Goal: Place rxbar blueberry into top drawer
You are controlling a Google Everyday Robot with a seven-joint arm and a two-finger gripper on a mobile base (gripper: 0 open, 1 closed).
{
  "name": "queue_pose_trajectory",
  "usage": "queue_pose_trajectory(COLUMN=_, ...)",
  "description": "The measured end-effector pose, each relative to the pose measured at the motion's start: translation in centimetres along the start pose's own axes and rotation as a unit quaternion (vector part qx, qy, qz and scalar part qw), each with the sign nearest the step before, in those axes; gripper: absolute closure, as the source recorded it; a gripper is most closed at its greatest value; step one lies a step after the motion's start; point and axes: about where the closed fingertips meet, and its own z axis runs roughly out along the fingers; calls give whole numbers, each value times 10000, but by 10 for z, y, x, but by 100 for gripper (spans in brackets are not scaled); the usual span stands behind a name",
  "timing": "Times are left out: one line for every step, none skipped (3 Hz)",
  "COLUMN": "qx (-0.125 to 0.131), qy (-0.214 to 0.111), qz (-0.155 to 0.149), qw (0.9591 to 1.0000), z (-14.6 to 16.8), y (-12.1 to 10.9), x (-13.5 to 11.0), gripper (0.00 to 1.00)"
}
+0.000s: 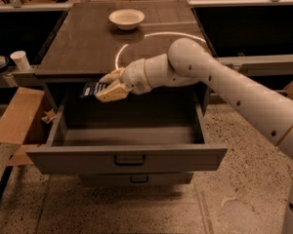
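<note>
Camera view: your tool [104,87], left of centre, pinches the rxbar blueberry [89,89] above the open top drawer [185,156]; next, lower and release.

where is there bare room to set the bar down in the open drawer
The top drawer floor shows bare from its front panel back to the shadowed rear. The only crowding is at its back left, where the gripper holds the rxbar blueberry above it. The counter is bare in front of the bowl.

Smooth cream-white arm [224,84], rounded joints, small dark screw holes, tan claw [102,87] above the top drawer [88,159]
</note>
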Motion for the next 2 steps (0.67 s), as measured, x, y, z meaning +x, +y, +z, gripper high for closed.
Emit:
queue_pose_trajectory(qx=-282, qy=295, qz=569, qw=9975, z=26, y=38, x=56, gripper=100)
queue_pose_trajectory(qx=-316, qy=331, qz=588, qw=9972, z=30, y=39, x=55, gripper=100)
